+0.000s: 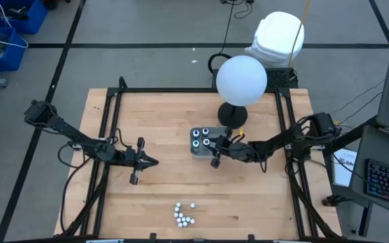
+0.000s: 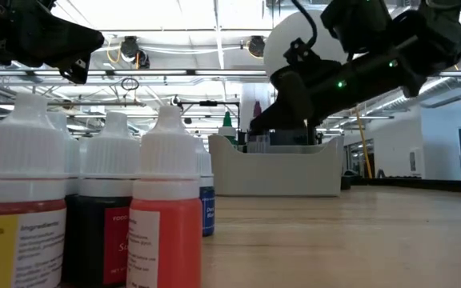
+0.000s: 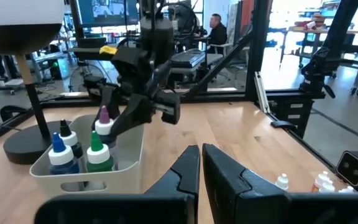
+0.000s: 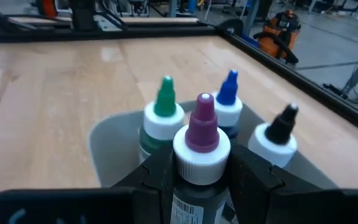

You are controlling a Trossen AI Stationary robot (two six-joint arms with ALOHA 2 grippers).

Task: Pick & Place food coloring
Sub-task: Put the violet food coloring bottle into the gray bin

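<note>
The right gripper (image 4: 197, 177) has its fingers clamped on a purple-tipped food coloring bottle (image 4: 201, 146), a small dark bottle with a white collar and a printed label, held over the pale grey tray (image 1: 201, 143) near the middle of the wooden surface (image 1: 161, 118). Inside that tray stand three more bottles: a green-tipped one (image 4: 164, 118), a blue-tipped one (image 4: 229, 102) and a black-tipped one (image 4: 278, 137), all upright with white collars. Their lower bodies are hidden by the tray wall and by the held bottle.

The rest of the food coloring sits in a tight cluster (image 1: 184, 214) near the front edge of the surface, well apart from the tray. From above only white caps show. At surface level the nearest are a red bottle (image 2: 166, 232), a dark one (image 2: 102, 236) and one with a yellow label (image 2: 10, 240), all cut off at the bottom, their print only partly readable. A blue label (image 2: 206, 212) peeks out behind them.

The left gripper (image 1: 150, 162) hangs above bare wood left of the tray, its fingers (image 3: 229, 177) drawn nearly together on nothing.

A white globe lamp (image 1: 242, 79) on a black base stands just behind the tray.
</note>
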